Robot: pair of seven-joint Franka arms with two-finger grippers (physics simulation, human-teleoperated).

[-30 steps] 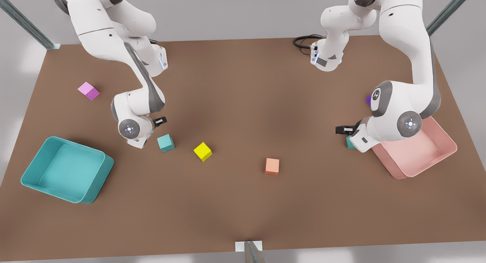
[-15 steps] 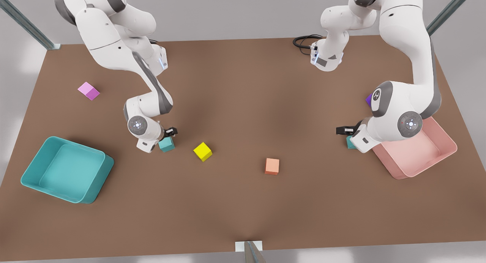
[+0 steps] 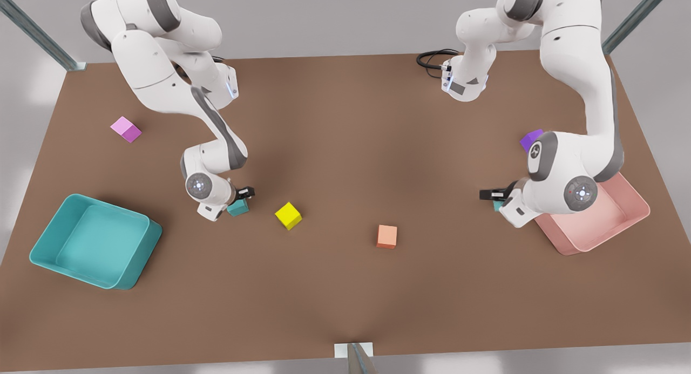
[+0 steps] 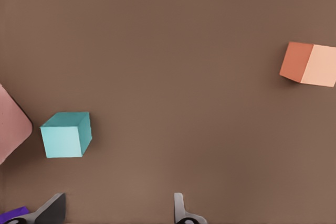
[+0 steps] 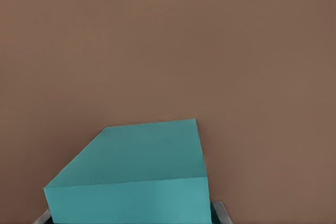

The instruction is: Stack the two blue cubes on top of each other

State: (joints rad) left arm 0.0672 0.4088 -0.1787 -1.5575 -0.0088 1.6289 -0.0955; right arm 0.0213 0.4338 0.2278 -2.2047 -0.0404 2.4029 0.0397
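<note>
One blue cube (image 3: 238,208) lies on the brown table, left of the yellow cube in the front view. My right gripper (image 3: 241,199) is down over it. In the right wrist view this cube (image 5: 136,171) sits between the open fingers of the right gripper (image 5: 131,216), one fingertip (image 5: 220,212) just outside each side face. The other blue cube (image 3: 496,205) lies beside the pink tray, mostly hidden under my left gripper (image 3: 492,196). In the left wrist view that cube (image 4: 65,135) rests off to one side of the left gripper (image 4: 116,213), which is open and holds nothing.
A yellow cube (image 3: 288,215) and an orange cube (image 3: 387,236) lie mid-table. A pink cube (image 3: 126,129) sits far on the front view's left and a purple cube (image 3: 531,140) behind the left arm. Teal tray (image 3: 146,250) front left, pink tray (image 3: 567,244) right.
My right gripper moved across to the blue cube near the yellow one and came down around it. The left arm shifted slightly, uncovering more of the purple cube.
</note>
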